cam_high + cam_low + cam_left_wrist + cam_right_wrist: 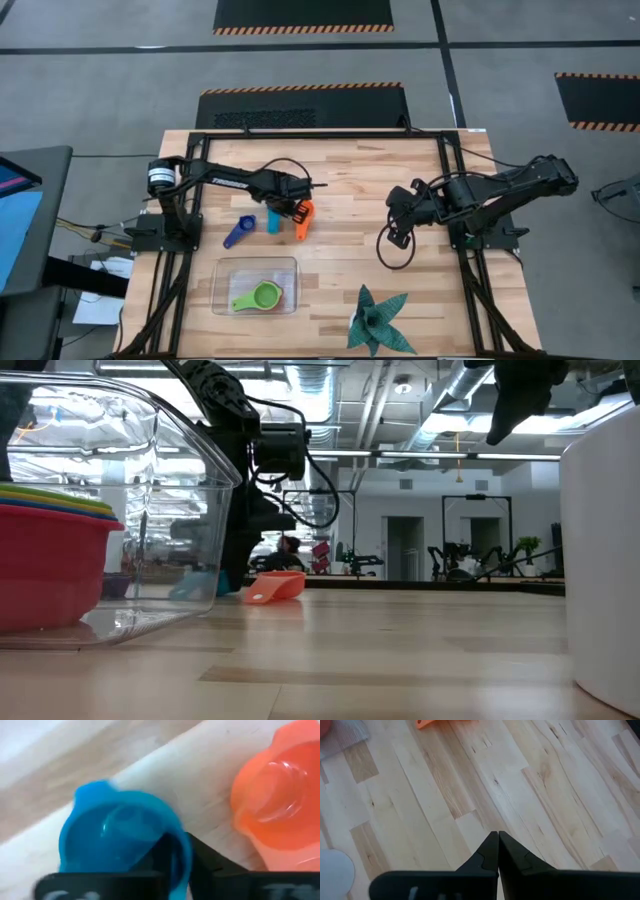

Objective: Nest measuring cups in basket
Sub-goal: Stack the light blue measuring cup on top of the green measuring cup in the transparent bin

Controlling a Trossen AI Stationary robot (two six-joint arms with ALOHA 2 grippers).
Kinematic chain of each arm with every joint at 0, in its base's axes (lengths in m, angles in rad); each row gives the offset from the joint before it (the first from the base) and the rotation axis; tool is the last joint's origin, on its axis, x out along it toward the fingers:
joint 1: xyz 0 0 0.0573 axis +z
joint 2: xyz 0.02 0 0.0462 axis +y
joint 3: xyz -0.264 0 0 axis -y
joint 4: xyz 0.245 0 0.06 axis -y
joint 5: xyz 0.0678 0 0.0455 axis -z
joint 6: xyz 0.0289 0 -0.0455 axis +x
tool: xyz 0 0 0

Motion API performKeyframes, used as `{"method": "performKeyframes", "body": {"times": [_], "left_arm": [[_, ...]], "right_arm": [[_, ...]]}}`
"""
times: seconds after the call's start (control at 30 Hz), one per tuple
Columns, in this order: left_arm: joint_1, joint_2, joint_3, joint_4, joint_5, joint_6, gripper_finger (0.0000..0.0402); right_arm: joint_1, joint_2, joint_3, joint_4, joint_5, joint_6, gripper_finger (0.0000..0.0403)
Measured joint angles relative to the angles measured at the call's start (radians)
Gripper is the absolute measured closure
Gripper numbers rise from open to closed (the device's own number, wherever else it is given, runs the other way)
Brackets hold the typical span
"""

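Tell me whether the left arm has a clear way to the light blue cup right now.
Probably yes. The left gripper sits right over the light blue cup, one finger inside its rim. The orange cup lies beside it, apart.

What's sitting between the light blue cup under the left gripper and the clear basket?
Nothing visible. The left gripper is down at the light blue cup, with bare table between it and the basket. The dark blue cup and orange cup lie to either side of it.
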Motion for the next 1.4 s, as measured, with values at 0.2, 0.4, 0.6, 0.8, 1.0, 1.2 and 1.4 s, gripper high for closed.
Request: {"method": "performKeyframes", "body": {"times": [0.2, 0.4, 0.6, 0.8, 1.0, 1.2, 1.4], "left_arm": [[0.005, -0.027, 0.028, -0.08, 0.002, 0.054, 0.0398], [-0.028, -0.087, 0.211, -0.311, -0.015, 0.205, 0.04], [-0.142, -0.127, 0.437, -0.497, -0.092, 0.451, 0.0401], [-0.355, -0.135, 0.464, -0.586, -0.186, 0.572, 0.0401], [-0.568, -0.133, 0.432, -0.608, -0.191, 0.518, 0.0401], [-0.715, -0.131, 0.422, -0.531, -0.182, 0.502, 0.0401], [-0.765, -0.131, 0.33, -0.368, -0.103, 0.331, 0.0401]], "right_arm": [[0.0, 0.0, 0.0, 0.0, 0.0, 0.0, 0.0377], [0.0, 0.0, 0.0, 0.002, 0.001, 0.009, 0.0379], [0.0, 0.0, 0.0, 0.026, 0.001, 0.094, 0.0381], [0.0, 0.0, 0.0, 0.082, 0.001, 0.206, 0.0375], [0.009, 0.0, 0.0, 0.136, 0.001, 0.369, 0.0378], [0.025, 0.003, 0.0, 0.191, 0.001, 0.425, 0.038], [0.061, 0.009, 0.0, 0.278, 0.001, 0.438, 0.0377]]}}
